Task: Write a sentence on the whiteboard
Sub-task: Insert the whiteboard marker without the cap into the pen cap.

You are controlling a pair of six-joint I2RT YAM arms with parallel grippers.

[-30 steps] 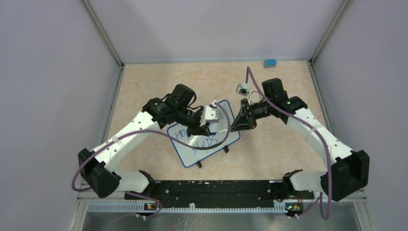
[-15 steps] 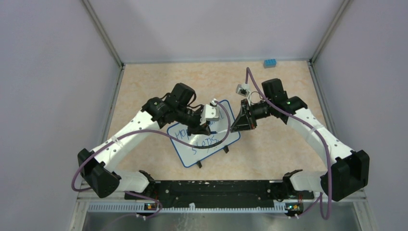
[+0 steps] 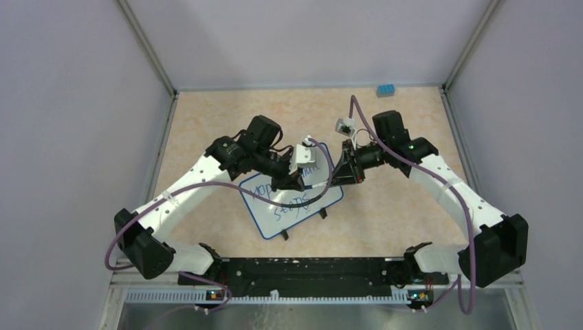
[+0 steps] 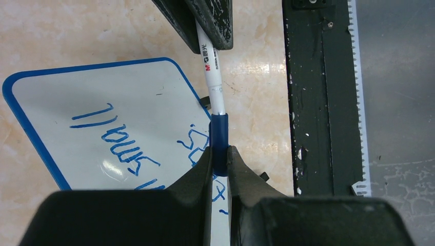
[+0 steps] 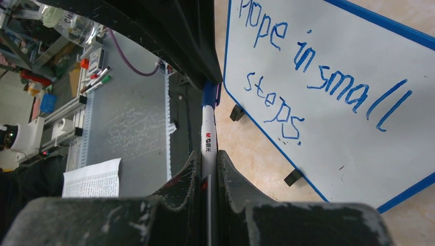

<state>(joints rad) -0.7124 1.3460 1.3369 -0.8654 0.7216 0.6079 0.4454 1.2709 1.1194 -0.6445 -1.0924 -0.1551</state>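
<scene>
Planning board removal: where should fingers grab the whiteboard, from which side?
Pinch the whiteboard by its blue rim at the near left corner, coming from the robot's side. Its clip feet seem to lift the edge, and that corner is clear of the sentence.

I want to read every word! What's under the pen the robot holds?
Under the pen lies the whiteboard. The blue sentence shows on it, but the pen and left end effector cover part of its second line.
</scene>
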